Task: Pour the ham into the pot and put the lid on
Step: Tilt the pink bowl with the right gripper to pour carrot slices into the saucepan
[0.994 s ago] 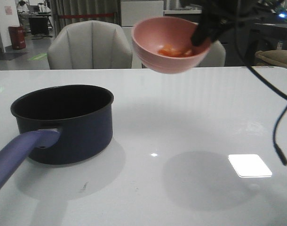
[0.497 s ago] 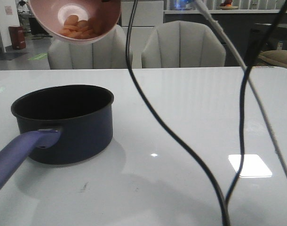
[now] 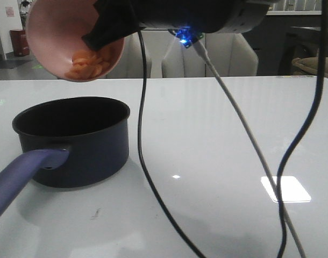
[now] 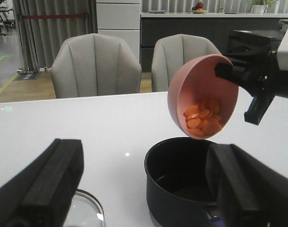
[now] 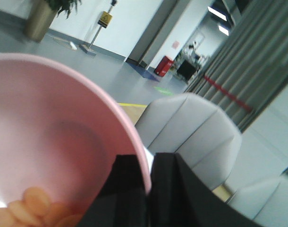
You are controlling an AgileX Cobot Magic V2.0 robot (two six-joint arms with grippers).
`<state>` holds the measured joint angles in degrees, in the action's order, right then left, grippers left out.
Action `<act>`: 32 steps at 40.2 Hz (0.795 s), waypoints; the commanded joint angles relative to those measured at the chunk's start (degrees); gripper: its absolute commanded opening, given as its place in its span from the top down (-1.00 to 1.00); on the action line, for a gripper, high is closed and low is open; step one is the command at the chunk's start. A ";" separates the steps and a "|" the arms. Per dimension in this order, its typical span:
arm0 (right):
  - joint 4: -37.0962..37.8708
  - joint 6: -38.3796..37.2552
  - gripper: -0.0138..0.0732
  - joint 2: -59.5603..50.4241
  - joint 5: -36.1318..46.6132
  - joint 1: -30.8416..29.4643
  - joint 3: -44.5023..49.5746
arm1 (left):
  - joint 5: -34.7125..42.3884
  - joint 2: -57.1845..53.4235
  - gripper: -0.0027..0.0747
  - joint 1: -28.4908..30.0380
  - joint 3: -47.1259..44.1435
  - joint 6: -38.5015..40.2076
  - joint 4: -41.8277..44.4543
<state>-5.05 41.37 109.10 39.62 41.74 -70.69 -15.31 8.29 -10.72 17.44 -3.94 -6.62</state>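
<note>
Right gripper (image 5: 148,189), jaws pinching the tilted bowl (image 3: 72,40) rim, is tipping light, loose ham (image 3: 88,64) over the pot (image 3: 72,140); left gripper (image 4: 139,189) jaws gaping, empty.

A: Front cam sits low at the near table edge and faces forward over the table (image 3: 218,123) toward the chairs (image 3: 102,51). The pot (image 3: 78,140) is close, lower left of its view.

B: Left wrist cam?

A: Low over the table, looking across it between its own wide-apart fingers (image 4: 40,189), toward the same chairs (image 4: 97,66). It shares the pot (image 4: 182,175), the tilted pink bowl (image 4: 203,101) and the ham (image 4: 203,120) with the front view.

B: Right wrist?

A: Jammed against the bowl (image 5: 54,142); its rim fills the view, chairs and hall behind. The bowl (image 3: 72,40) shows in all three.
</note>
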 commanded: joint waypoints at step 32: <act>-0.37 29.90 0.37 9.78 34.08 3.31 -1.64 | 4.17 0.74 -0.54 -0.52 1.47 0.11 -0.59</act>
<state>-4.51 74.88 122.94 63.97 45.15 -70.66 -15.31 8.29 -10.72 17.44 -3.94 -6.62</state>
